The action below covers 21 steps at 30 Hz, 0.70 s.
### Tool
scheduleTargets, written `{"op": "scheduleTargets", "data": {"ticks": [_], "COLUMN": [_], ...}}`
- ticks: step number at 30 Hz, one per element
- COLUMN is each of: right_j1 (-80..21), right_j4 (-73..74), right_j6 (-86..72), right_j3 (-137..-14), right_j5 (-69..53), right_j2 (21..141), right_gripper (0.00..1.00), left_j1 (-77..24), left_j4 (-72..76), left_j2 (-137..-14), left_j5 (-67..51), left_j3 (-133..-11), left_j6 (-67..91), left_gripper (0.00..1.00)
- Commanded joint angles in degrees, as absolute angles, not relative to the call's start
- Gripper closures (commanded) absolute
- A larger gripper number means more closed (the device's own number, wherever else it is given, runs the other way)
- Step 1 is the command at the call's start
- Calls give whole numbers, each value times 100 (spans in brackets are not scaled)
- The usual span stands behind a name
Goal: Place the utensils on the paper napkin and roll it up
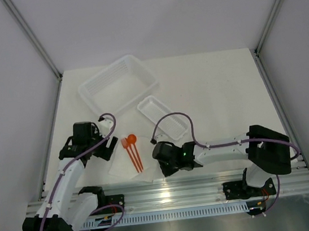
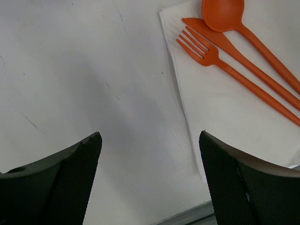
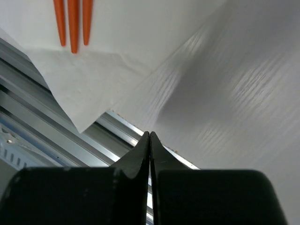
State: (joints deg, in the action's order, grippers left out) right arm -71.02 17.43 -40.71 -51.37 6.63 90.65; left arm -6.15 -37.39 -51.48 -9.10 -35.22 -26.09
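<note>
Orange utensils (image 2: 199, 47) lying on the paper napkin (image 2: 225, 117)
They sit ahead-right of the left gripper (image 2: 149, 136), spread wide and empty, and ahead-left of the right gripper (image 3: 149, 136), pinched closed on nothing.

Top view high, looking down, both wrist views low and close, all three sharing paper napkin (image 1: 121, 165) and utensils (image 1: 132, 152)

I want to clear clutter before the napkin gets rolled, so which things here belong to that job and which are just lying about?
Belongs to the job:
orange spoon, orange knife and orange fork, lying side by side on the paper napkin.

Just lying about:
small ribbed white tray and large translucent basket, both beyond the napkin.
</note>
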Motion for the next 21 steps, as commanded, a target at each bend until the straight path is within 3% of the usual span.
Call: {"op": "scheduleTargets", "data": {"ticks": [1,13,21], "right_j1": [-7338,-7471,-7471], "right_j4": [1274,396,150], "right_j6": [-4526,-4755,-4711], "right_j3": [-5142,-5097,-5133], "right_j5": [614,326,422], "right_j2": [9167,10028,9818], "right_gripper": [100,100,100], "left_j1": [-659,-659,-659], "left_j4": [-3507,-3568,-3586], "left_j2": [-5159,-5045,-4992], "left_j5": [-853,-861,-861], "left_j3": [-3498,-3445,-3472], "left_j6": [-2654,-2637,-2619], "left_gripper": [13,12,12]}}
